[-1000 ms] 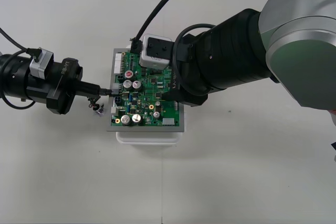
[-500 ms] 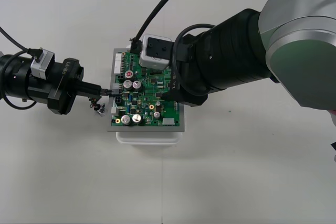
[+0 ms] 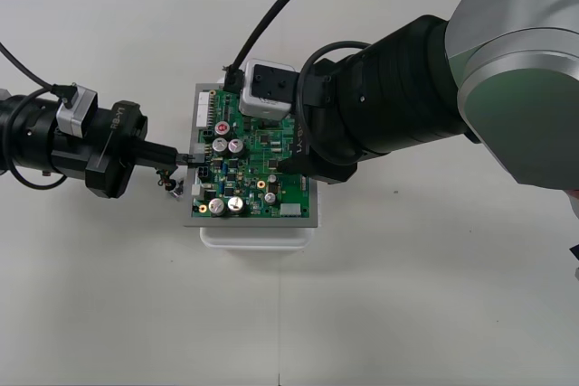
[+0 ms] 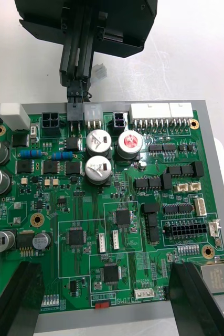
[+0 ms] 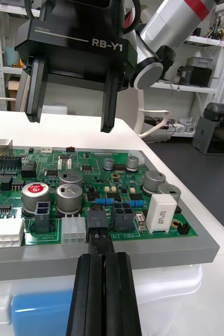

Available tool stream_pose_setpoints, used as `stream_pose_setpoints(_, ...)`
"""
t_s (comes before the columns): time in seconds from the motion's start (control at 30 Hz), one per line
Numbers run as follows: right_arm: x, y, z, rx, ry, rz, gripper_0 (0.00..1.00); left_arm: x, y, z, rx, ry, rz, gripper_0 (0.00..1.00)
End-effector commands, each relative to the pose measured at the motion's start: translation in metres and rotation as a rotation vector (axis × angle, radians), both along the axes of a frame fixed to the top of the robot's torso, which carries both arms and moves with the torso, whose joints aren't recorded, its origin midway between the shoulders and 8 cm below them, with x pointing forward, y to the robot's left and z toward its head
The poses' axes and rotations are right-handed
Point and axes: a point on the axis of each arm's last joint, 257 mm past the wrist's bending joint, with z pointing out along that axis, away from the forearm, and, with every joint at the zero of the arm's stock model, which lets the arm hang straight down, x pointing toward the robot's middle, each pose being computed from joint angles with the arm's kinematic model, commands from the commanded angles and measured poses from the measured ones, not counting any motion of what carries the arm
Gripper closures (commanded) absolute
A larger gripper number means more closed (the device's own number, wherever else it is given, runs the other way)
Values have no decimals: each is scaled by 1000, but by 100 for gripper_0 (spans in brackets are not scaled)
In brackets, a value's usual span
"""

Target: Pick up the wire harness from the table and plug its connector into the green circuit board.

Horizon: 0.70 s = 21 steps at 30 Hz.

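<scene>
Nudged slightly since a second ago, the thin-wired harness's clear plastic connector (image 3: 168, 185) hangs just beside the green circuit board (image 3: 262, 169). Its small black plug (image 5: 96, 219) meets the board's edge connector row, pinched by my left gripper (image 3: 185, 159). Right gripper (image 4: 109, 299) hovers above the board, fingers spread.

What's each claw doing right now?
Left claw: shut on the harness plug at the edge of the board.
Right claw: open, above the board, holding nothing.

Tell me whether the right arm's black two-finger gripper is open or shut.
Open. The right gripper has its black fingers far apart, above the green circuit board.
</scene>
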Motion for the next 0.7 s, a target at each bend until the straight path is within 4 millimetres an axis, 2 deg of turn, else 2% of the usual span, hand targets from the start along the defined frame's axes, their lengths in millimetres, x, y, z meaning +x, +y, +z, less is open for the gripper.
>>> stream_pose_setpoints(0.03,-8,10,12,19,-41,50,31,-14,-15,13,-20,-16,-84,100)
stream_pose_setpoints(0.7,-9,11,12,22,-36,53,31,-15,-21,10,-23,-23,-97,100)
